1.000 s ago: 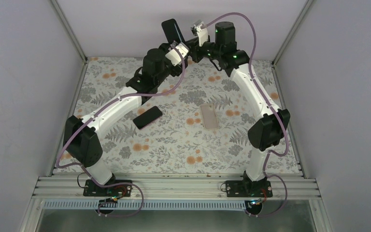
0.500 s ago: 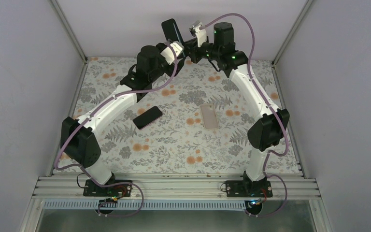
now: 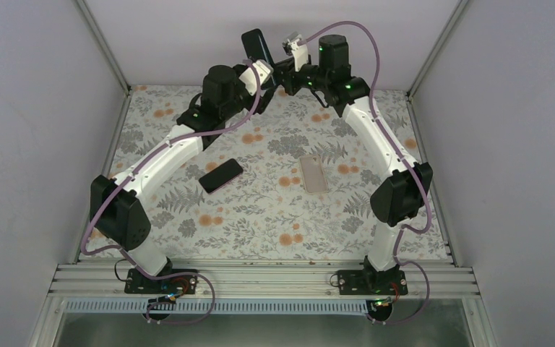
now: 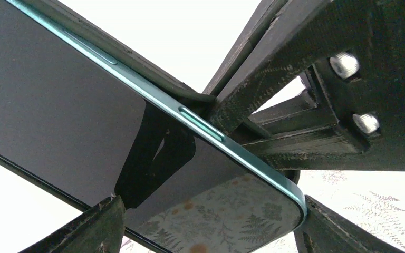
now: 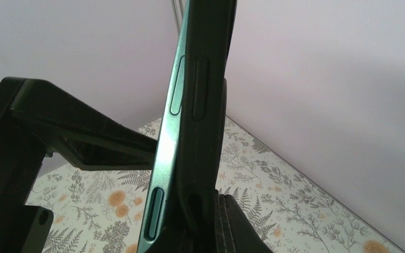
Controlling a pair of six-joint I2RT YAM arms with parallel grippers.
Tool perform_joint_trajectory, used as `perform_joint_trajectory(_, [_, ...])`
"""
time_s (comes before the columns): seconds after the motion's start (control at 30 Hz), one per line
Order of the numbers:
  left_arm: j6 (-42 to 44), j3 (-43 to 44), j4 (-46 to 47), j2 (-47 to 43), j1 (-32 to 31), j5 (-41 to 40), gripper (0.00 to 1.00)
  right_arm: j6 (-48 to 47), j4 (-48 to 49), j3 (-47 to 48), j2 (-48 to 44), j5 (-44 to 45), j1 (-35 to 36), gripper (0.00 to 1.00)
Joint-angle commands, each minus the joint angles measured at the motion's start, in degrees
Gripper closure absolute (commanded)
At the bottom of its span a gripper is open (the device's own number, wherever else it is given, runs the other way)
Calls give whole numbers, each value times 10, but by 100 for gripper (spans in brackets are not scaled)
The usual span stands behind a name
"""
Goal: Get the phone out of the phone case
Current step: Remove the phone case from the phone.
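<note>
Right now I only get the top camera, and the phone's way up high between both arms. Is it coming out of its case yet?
Observer: Partly. On the right wrist camera the phone shows its teal edge bare beside the black phone case, with the side buttons uncovered.
Operator: Who's holding what?
Observer: On the left wrist camera the left tool spans the phone's end, and the right tool seems to pinch the case's lip at a corner.
Operator: Is the screen on?
Observer: No, it's dark and mirrors the flowery tablecloth.
</note>
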Motion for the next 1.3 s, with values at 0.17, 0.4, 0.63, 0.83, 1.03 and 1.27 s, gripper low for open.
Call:
perform_joint_trajectory(0.17, [2,-6,150,-43,4,-136,38,-6,-9,-12,-22,-30,17,97])
perform_joint_trajectory(0.4, [3,30,130,-42,-1,-138,39,-11,-12,-14,-14,-23,19,96])
perform_joint_trajectory(0.63, [-10,46,103,-49,-2,-96,33,-12,-15,-9,-2,-18,19,96])
perform_joint_trajectory(0.83, [-30,55,94,-48,1,-75,23,-16,-20,-2,4,-19,22,96])
perform_joint_trajectory(1.03, [-16,73,91,-25,1,-106,26,-17,-20,-3,-1,-17,25,96])
perform_joint_trajectory(1.27, [62,35,152,-14,-26,-257,55,-11,-17,-5,-17,-18,26,96])
